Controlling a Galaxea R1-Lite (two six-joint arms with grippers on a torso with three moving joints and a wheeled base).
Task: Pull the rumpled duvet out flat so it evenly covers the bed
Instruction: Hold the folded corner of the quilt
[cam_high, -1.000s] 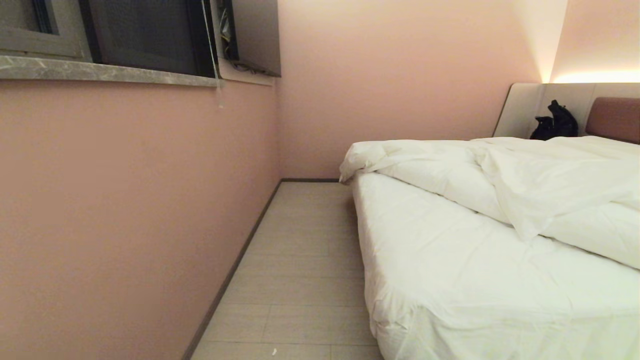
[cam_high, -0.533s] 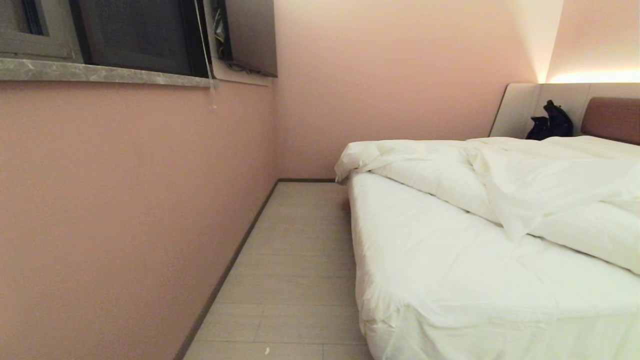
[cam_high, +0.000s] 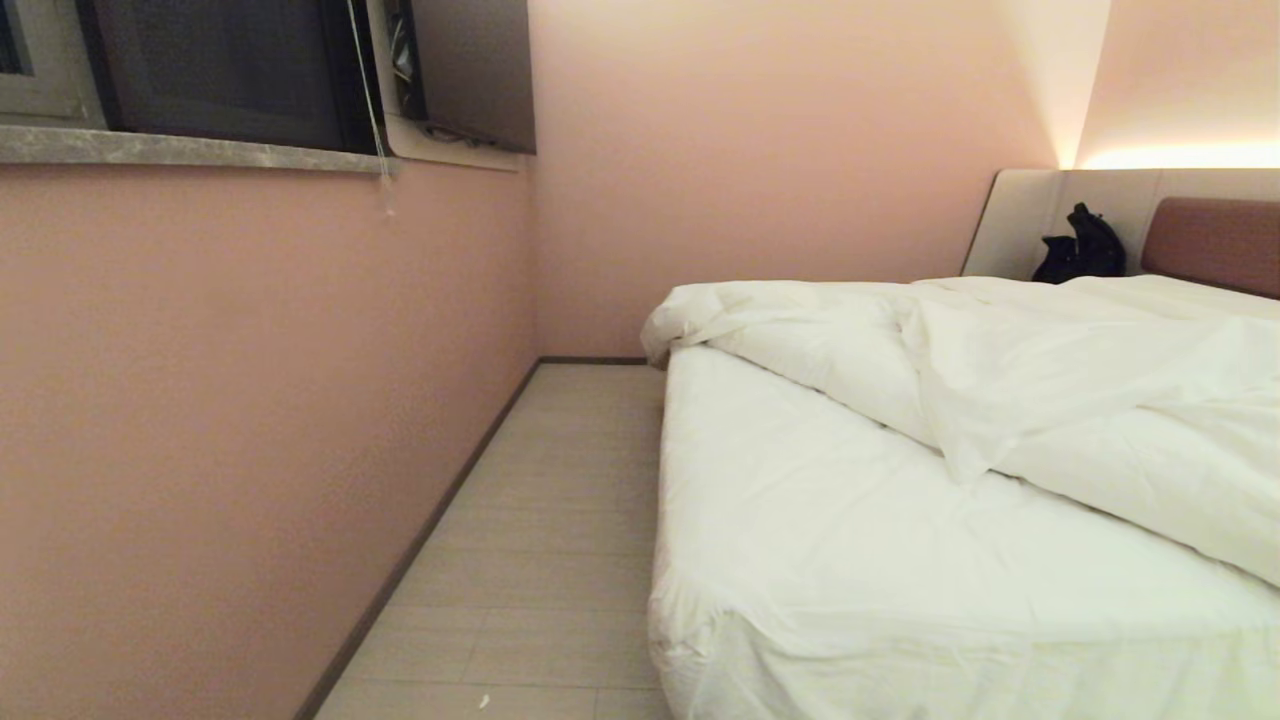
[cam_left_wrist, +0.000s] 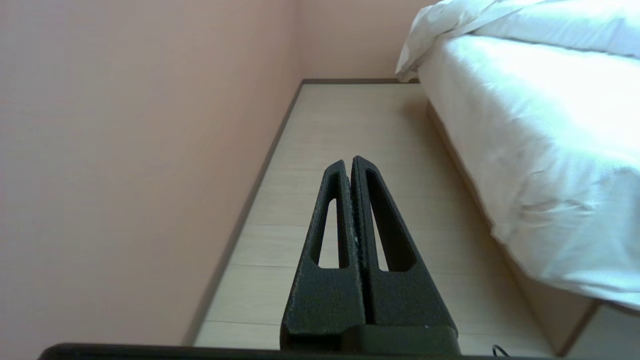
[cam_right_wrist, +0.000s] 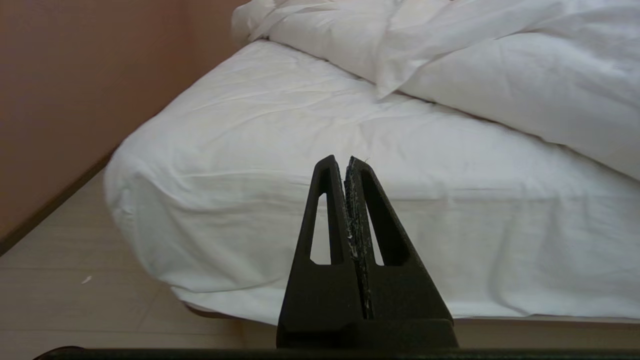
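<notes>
The bed (cam_high: 820, 560) fills the right of the head view, its white sheet bare at the foot end. The duvet (cam_high: 1050, 390) lies rumpled and bunched toward the head end, one corner (cam_high: 690, 315) hanging over the bed's left side. Neither arm shows in the head view. My left gripper (cam_left_wrist: 349, 161) is shut and empty, held high and pointing toward the floor strip beside the bed (cam_left_wrist: 530, 130). Facing the mattress's foot corner (cam_right_wrist: 165, 200), my right gripper (cam_right_wrist: 340, 160) is shut and empty, with the duvet (cam_right_wrist: 475, 65) further back.
A pink wall (cam_high: 250, 420) runs close along the bed's left side, leaving a narrow strip of pale floor (cam_high: 540, 540). A window sill (cam_high: 190, 150) juts out above. A black bag (cam_high: 1080, 250) leans on the beige headboard panel beside the brownish-red headboard (cam_high: 1215, 240).
The whole head view has shifted left, so the camera has turned or moved rightward toward the bed. The duvet itself lies as before.
</notes>
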